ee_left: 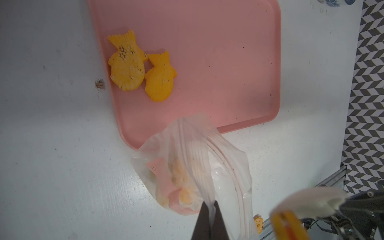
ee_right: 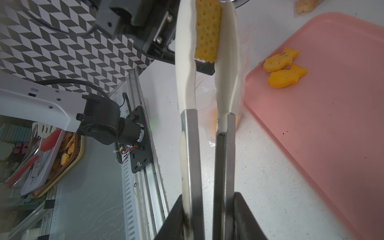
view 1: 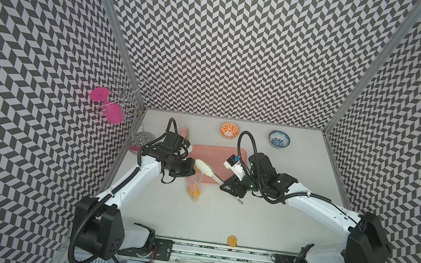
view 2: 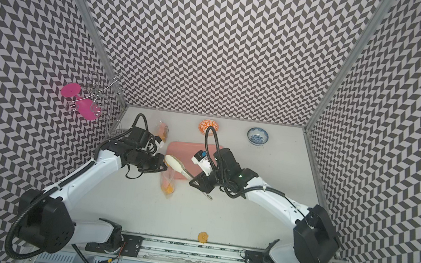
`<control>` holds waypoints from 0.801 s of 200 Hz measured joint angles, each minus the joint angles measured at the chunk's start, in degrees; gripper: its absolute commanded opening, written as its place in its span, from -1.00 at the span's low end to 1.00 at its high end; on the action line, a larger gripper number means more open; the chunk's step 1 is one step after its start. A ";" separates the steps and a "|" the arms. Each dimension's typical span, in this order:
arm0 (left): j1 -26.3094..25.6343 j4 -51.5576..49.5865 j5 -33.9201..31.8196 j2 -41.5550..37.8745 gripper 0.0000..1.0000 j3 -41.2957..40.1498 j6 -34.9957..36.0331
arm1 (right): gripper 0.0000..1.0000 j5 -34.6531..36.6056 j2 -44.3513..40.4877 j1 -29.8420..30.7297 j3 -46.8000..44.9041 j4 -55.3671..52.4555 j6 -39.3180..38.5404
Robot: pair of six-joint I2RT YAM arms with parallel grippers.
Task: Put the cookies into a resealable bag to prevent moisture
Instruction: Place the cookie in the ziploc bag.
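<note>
Fingers of the left gripper are pinched together on the mouth edge of a clear, crinkled plastic bag with pink zip lines along its opening. From that pinch the bag hangs by the tray's near left corner. In both top views its long axis runs from the gripper toward the front of the table. Several yellow-orange cookies sit bunched in its closed lower end. Whether that end rests on the table I cannot tell.

The right gripper is clamped on the steel arms of a pair of tongs, squeezing them nearly parallel. The tongs point lengthwise from the right gripper toward the left one, with their smooth white tips above the bag's mouth. Between the tips sits a square cookie, which is yellow, flat, dotted with small holes and scalloped at the edge. It is held by two opposite sides.

Two fish cookies lie flat on the pink tray, which is smooth plastic with rounded corners and a raised rim. They touch side by side, tails pointing the same way, away from the bag. One is paler with embossed scales and the other is deeper orange.

A flower-shaped cookie, tan with dark specks, lies alone on the table just beside the front rail, well apart from the tray.
</note>
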 measured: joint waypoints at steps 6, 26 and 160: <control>0.09 -0.07 0.11 -0.24 -1.00 -0.02 -0.07 | -0.32 0.00 0.57 0.07 0.00 -0.11 0.00; 0.72 -0.37 0.26 -0.83 -1.00 -0.02 -0.09 | -0.29 0.02 1.60 0.31 0.00 -0.46 0.04; 2.40 -1.90 -0.94 -1.42 -1.00 -0.04 0.52 | -0.10 5.99 1.40 0.42 5.55 -5.49 -3.10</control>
